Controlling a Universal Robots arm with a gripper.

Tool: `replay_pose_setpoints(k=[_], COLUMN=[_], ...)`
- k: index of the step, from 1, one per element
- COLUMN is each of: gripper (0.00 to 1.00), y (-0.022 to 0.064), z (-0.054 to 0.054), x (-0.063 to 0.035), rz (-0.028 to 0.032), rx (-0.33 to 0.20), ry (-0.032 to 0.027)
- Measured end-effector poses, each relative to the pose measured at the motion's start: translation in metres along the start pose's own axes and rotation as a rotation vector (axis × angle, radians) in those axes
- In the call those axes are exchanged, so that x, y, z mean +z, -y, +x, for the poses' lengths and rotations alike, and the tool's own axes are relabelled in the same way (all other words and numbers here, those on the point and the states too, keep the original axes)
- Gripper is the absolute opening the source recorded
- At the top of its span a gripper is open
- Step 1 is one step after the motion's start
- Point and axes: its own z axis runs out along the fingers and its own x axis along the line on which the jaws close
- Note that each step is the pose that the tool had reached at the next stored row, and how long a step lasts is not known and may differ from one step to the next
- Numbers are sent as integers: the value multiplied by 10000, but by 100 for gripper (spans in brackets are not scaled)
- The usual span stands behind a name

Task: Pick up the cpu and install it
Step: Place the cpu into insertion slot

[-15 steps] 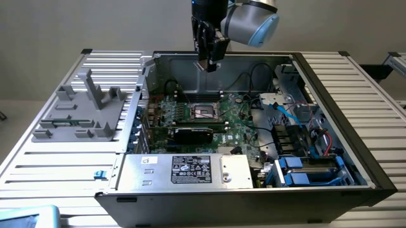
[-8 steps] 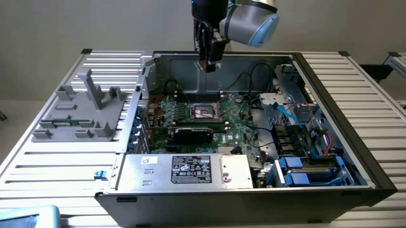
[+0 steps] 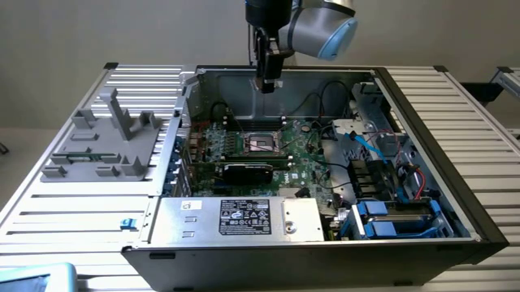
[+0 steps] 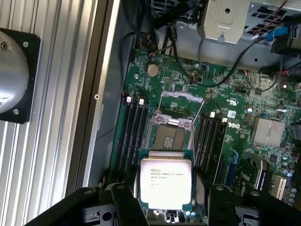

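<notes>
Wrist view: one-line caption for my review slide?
End effector holds the square silver-topped cpu over the green motherboard, its black metal-framed socket open.

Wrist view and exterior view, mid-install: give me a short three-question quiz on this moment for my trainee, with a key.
1. True or false: the cpu already lies in the socket.
2. The grey fixture stands: A) outside the computer case, on the exterior view's left; B) inside the case; C) outside it, on the exterior view's right.
3. What sits between the fingers of the gripper?

Key: 1 false, it is held clear of the socket, above the board; 2 A; 3 the cpu.
</notes>
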Motion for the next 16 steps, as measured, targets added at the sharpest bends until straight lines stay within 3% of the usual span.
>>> replay_pose_setpoints(k=[7,16], gripper=[56,56], y=[1,10], z=[0,-62], x=[30,191], rz=[2,-22], rx=[1164,1313], ry=[-1,-12])
